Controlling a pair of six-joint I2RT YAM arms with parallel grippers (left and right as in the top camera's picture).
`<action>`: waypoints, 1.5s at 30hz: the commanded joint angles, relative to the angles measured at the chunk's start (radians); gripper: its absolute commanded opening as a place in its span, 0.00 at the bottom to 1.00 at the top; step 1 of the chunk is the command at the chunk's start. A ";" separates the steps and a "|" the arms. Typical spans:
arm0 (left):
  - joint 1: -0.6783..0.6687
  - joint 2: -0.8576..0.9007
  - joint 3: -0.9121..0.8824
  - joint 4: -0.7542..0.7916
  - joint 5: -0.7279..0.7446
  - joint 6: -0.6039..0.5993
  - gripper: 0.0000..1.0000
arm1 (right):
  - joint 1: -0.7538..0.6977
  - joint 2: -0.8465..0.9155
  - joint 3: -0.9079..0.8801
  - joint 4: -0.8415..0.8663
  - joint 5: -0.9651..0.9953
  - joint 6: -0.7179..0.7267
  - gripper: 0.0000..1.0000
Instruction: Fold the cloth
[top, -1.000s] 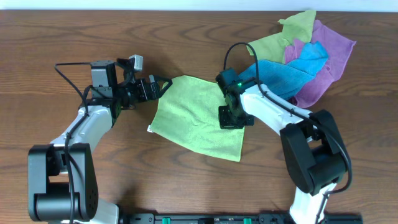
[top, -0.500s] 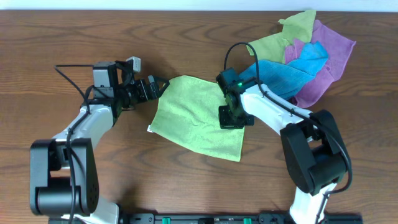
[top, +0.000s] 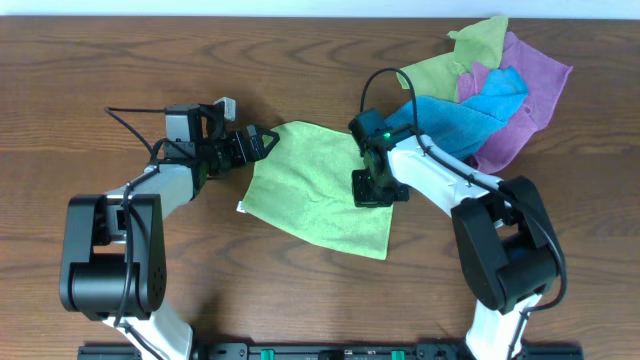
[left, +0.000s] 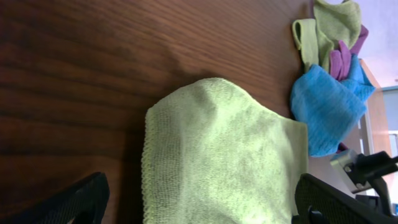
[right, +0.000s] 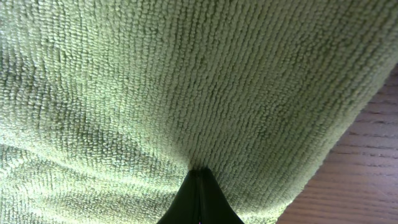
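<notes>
Cloth (top: 305, 200) lay unfolded. Left tool (top: 258, 142) stood spread beside one corner. Right tool (top: 375, 188), pressed together, rested on the cloth. Fold apparently just starting; next move called for pinching that corner.

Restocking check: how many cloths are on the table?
4. The lime-green cloth lies in the centre; an olive cloth, a blue cloth and a purple cloth are heaped at the far right. Others may hide beneath them.
</notes>
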 joint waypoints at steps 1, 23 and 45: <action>0.000 0.018 0.014 0.016 -0.013 -0.006 0.96 | 0.004 0.050 -0.050 -0.008 -0.054 -0.013 0.01; -0.038 0.121 0.021 0.118 0.002 -0.139 0.96 | 0.004 0.050 -0.050 0.002 -0.076 -0.027 0.01; -0.050 0.245 0.307 0.193 0.345 -0.233 1.00 | 0.004 0.050 -0.050 0.003 -0.075 -0.037 0.01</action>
